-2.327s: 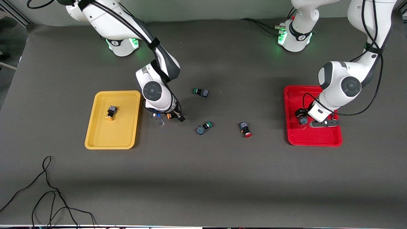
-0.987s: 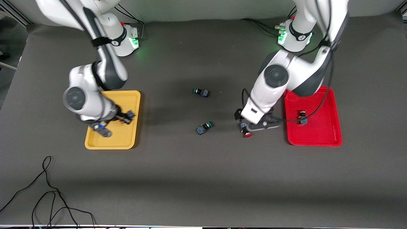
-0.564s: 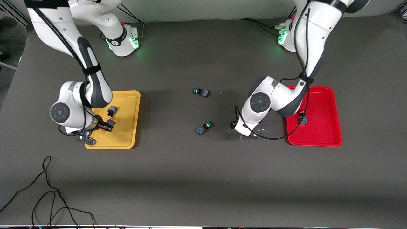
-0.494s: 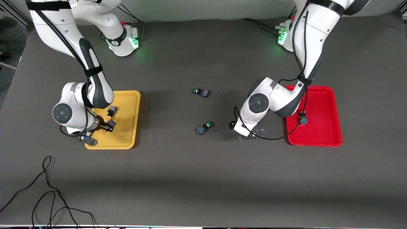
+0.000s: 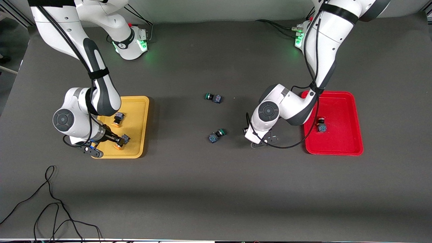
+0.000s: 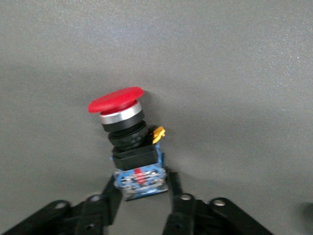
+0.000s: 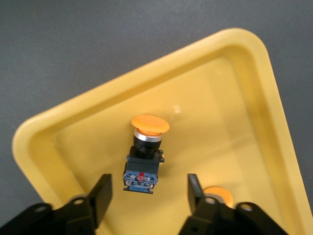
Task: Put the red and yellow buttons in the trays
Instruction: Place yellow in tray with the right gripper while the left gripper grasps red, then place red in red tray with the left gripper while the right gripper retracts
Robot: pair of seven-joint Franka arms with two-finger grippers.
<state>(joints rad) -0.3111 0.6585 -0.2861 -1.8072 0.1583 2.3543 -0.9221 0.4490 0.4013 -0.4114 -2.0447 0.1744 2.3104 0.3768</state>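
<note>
A dark grey surface carries everything. The left gripper (image 6: 142,196) pinches a red-capped button (image 6: 128,147) by its blue base, low over the bare surface beside the red tray (image 5: 341,148), where another red-capped button (image 5: 320,127) lies; that shallow hold could let it tip out in transit. The right gripper (image 7: 146,196) hangs spread over the yellow tray (image 7: 254,93), clear of a yellow-capped button (image 7: 145,154).

Table (image 5: 216,189): dark grey cloth-like surface, carrying everything here.
Landmark: green-capped switch A (image 5: 213,97), lying on its side mid-table.
Green-capped switch B (image 5: 216,135): nearer the front camera than switch A, well apart from it, also on its side.
Black cable (image 5: 50,202): loose loops on the table, much nearer the front camera than switch A, toward the right arm's end.
</note>
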